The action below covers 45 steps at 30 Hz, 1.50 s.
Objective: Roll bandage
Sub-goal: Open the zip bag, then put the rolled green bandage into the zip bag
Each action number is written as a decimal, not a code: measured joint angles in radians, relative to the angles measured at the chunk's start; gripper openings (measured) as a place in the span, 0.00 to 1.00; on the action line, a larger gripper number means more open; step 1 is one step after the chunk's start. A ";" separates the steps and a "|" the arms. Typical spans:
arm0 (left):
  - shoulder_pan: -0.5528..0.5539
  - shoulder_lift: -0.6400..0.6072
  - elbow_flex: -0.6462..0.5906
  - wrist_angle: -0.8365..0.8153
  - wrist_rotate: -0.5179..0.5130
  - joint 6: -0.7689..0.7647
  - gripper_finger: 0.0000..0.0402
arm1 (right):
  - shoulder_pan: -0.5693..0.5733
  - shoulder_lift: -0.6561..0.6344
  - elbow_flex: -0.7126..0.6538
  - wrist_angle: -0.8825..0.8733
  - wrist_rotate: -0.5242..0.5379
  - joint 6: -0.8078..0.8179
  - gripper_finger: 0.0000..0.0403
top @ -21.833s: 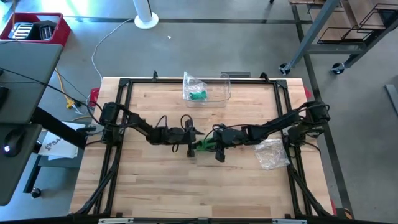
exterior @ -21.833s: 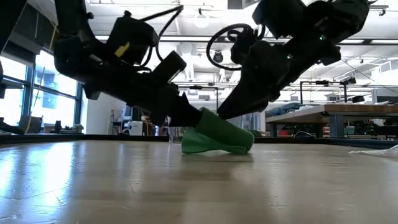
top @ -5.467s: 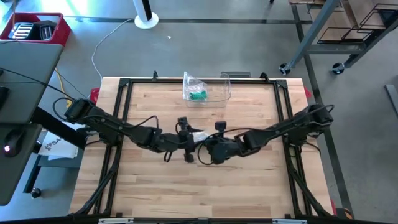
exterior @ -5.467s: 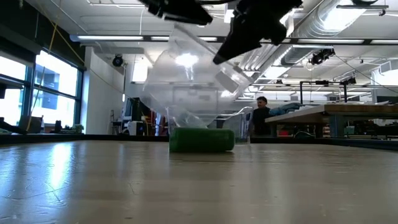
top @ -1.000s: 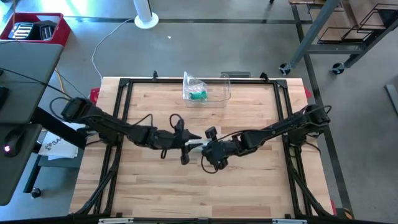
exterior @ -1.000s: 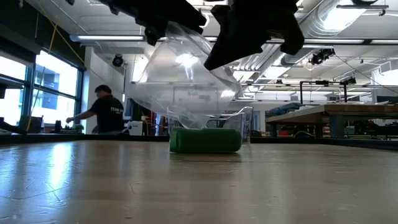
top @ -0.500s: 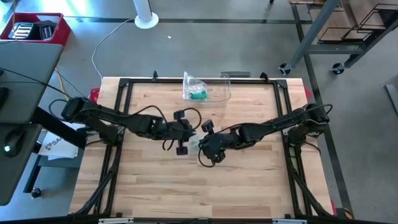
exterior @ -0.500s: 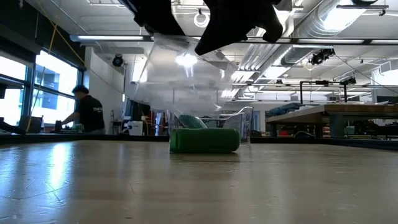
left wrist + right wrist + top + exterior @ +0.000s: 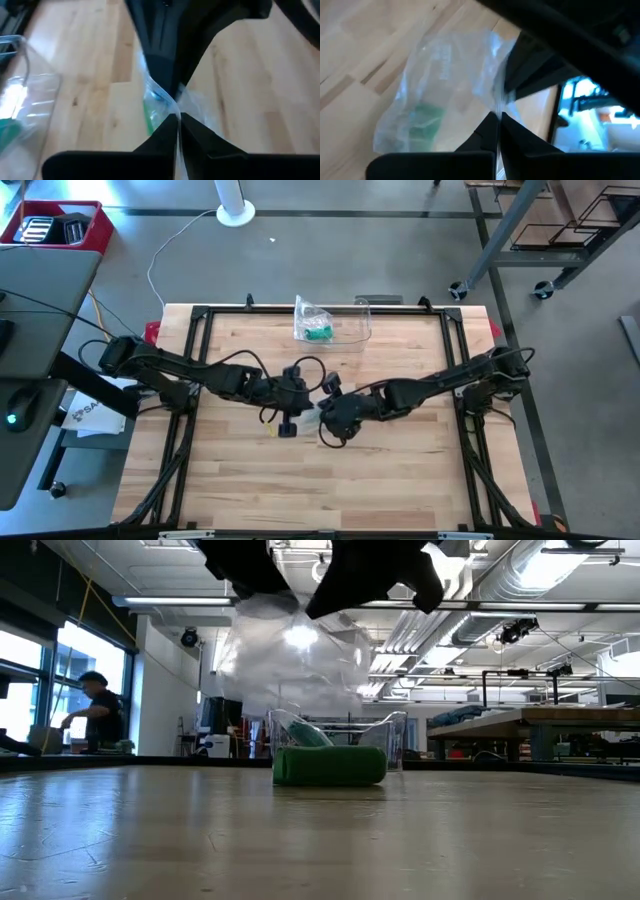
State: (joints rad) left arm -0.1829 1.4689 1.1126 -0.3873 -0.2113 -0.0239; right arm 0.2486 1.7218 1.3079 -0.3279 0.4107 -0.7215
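A clear plastic bag (image 9: 290, 660) hangs over the middle of the table, with both grippers shut on its top. My left gripper (image 9: 302, 406) comes in from the left and my right gripper (image 9: 322, 410) from the right, tips almost meeting. The green rolled bandage (image 9: 330, 766) lies on its side on the wood just below the bag. It shows green through the plastic in the right wrist view (image 9: 425, 125). Whether the bag's lower end touches the roll, I cannot tell. My left gripper pinches the bag's gathered top (image 9: 167, 102) between its two fingers, slanting down from the table's left. The bag hangs below it, crumpled; one layer or several, I cannot tell. My right gripper pinches the bag's top edge (image 9: 496, 95) between its two fingers, slanting down from the table's right, close beside the left gripper's fingers. The bag hangs slack beneath it, above the wood.
A clear container (image 9: 345, 325) at the table's far edge holds another bagged green bandage (image 9: 317, 330); it stands right behind the roll in the low view. Black frame rails (image 9: 200, 315) run round the table. A person (image 9: 95, 710) stands far off in the room.
Both grippers have gone up and turned. The bag's top, spread wide a second ago, is now gathered between them. Its lower end has drawn up from the green roll, which has stayed on the table.
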 joint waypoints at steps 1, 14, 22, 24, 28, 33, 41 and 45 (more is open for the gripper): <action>0.001 0.000 0.000 0.006 0.013 -0.002 0.05 | 0.002 0.000 0.000 0.017 0.000 -0.020 0.00; 0.006 0.001 0.000 0.016 -0.117 -0.041 0.01 | 0.048 0.000 0.000 0.040 -0.004 -0.116 0.00; -0.013 -0.036 0.000 -0.046 -0.441 -0.057 0.00 | 0.044 0.005 -0.014 0.045 0.059 -0.125 0.00; -0.033 -0.036 0.000 -0.048 -0.496 -0.037 0.00 | 0.036 0.014 -0.014 0.073 0.097 -0.128 0.00; -0.072 -0.026 0.000 -0.065 -0.535 -0.031 0.00 | -0.001 0.064 -0.014 0.169 0.103 -0.143 0.00; -0.129 0.002 0.000 -0.137 -0.636 -0.123 0.00 | -0.043 0.150 -0.014 0.258 0.085 -0.104 0.00; -0.177 0.101 -0.071 -0.233 -0.676 -0.359 0.00 | -0.058 0.183 -0.015 0.274 -0.064 0.048 0.23; -0.195 0.153 -0.100 -0.248 -0.731 -0.460 0.00 | -0.058 0.141 -0.015 0.170 -0.140 0.134 0.40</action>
State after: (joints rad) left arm -0.3776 1.6215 1.0123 -0.6349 -0.9425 -0.4843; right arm 0.1902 1.8629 1.2930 -0.1579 0.2711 -0.5879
